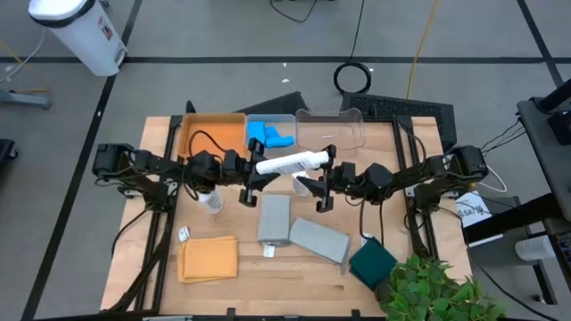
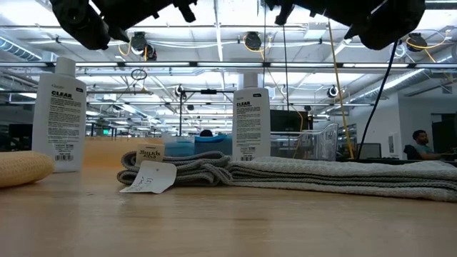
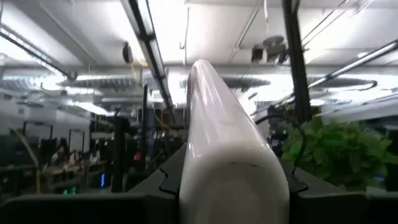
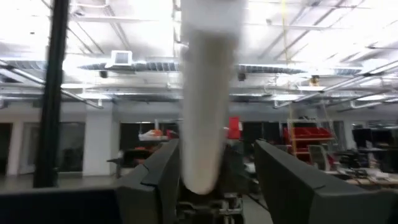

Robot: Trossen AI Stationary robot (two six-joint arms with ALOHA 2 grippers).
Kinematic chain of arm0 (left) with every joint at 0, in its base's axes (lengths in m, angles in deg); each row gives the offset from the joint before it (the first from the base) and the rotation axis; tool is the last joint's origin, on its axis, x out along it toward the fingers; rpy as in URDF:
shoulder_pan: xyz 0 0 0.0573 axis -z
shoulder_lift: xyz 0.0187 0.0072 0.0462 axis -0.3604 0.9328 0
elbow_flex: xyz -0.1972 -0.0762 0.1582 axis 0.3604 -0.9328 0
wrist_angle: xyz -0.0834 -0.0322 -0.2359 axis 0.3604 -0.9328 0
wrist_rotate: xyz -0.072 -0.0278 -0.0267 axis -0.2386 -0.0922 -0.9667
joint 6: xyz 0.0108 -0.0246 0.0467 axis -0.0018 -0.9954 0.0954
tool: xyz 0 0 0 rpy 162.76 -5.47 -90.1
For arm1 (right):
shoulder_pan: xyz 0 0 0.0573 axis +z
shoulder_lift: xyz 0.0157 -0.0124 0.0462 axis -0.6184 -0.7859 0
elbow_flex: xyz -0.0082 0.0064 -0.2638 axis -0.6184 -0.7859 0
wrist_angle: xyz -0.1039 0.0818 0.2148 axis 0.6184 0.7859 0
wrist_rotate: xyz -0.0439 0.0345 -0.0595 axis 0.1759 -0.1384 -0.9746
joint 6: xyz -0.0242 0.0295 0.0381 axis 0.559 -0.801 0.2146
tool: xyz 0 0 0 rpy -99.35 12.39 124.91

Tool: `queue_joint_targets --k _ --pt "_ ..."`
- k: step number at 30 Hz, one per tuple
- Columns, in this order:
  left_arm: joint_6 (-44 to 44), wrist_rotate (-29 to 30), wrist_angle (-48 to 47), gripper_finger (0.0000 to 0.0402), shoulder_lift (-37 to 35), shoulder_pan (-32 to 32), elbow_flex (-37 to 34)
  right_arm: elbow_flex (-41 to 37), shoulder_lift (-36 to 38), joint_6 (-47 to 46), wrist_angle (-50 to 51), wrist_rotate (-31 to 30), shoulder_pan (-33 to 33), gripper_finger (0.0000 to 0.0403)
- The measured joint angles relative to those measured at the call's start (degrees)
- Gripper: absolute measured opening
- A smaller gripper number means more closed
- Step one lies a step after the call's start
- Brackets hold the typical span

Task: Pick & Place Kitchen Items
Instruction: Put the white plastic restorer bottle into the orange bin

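The left gripper (image 1: 252,177) sits at the centre of the high view, raised above the desk (image 1: 143,276), its fingers (image 3: 155,193) clamped on the base end of a white bottle (image 1: 292,163) held level. The right gripper (image 1: 326,181) meets it from the right; in its wrist view the bottle's far end (image 4: 202,106) stands between its fingers (image 4: 292,186), touching one, with a gap at the other, so these fingers are part closed and a hold is not confirmed.

A second white bottle (image 1: 211,200) stands upright on the desk just below the left arm. In the low view two upright bottles show, one at far left (image 2: 60,118) and one at centre (image 2: 250,126).

Blue sponges (image 1: 267,135) lie in a clear bin (image 1: 284,119) at upper centre of the high view, between the orange tray (image 1: 201,125) and another clear bin (image 1: 332,130).

Two grey cloths (image 1: 274,218) (image 1: 318,239) lie side by side at lower centre. The orange cloth (image 1: 208,259) lies at lower left. The dark green cloth (image 1: 372,262) lies at lower right, beside a potted plant (image 1: 433,290).
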Motion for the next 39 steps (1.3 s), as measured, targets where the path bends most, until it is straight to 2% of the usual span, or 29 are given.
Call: queue_joint_targets --k 14,18,23,26,30,34,39 --pt "1.4 1.3 -2.3 0.0126 0.0 0.2 0.0 6.8 0.0 1.5 6.2 0.7 -1.7 0.0166" --pt "1.6 1.5 -2.9 0.0126 0.0 0.1 0.0 6.9 0.0 1.5 7.5 0.7 -1.9 0.0141" --pt "1.1 3.5 -4.4 0.0126 -0.2 0.2 0.0 6.9 0.1 1.2 8.2 0.9 -1.9 0.0087" --pt "-0.3 4.6 -6.4 0.0156 -0.2 0.2 0.0 6.9 0.1 1.1 8.4 2.5 -1.9 0.0063" --pt "-5.9 5.2 -13.5 0.0223 0.0 0.4 -0.1 6.7 0.2 0.1 12.7 3.3 -1.8 0.0063" --pt "-11.1 0.3 -21.9 0.0272 -0.6 0.7 0.0 6.9 3.2 -2.9 22.5 3.9 -1.5 0.0063" --pt "-12.6 -4.7 -35.9 0.0304 -1.9 0.7 0.0 6.8 6.6 -5.4 40.8 3.7 0.6 0.0062"
